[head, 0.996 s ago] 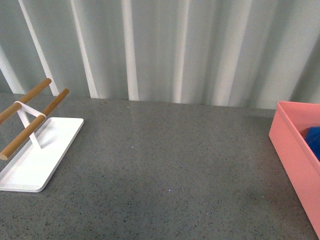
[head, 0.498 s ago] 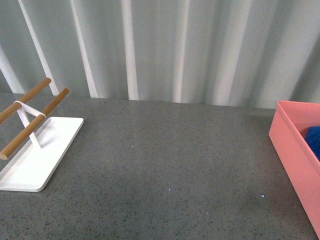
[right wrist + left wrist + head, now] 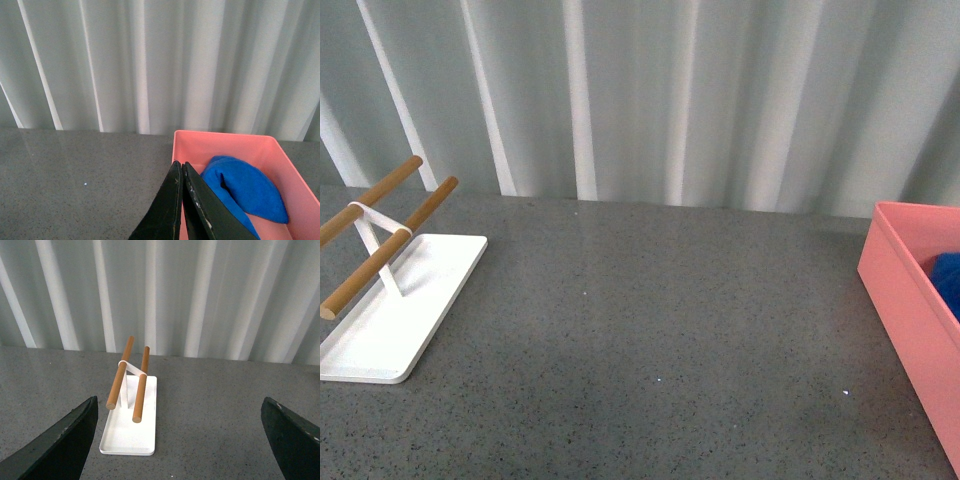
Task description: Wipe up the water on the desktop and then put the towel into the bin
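Note:
The blue towel (image 3: 245, 187) lies bunched inside the salmon-pink bin (image 3: 225, 141); in the front view only a corner of the towel (image 3: 949, 278) shows over the bin's wall (image 3: 905, 305) at the far right. My right gripper (image 3: 182, 167) is shut and empty, its tips near the bin's near wall, apart from the towel. My left gripper (image 3: 179, 412) is open with nothing between its dark fingers (image 3: 60, 442), held above the dark speckled desktop (image 3: 650, 320). Neither arm shows in the front view.
A flat white tray (image 3: 390, 330) carrying two wooden rods (image 3: 390, 250) stands at the desktop's left; the left wrist view faces it too, tray (image 3: 129, 437) ahead of the open fingers. Pale corrugated wall (image 3: 650, 100) runs along the back edge.
Small bright glints on the desktop shifted between frames. Tray, bin and towel stay where they were.

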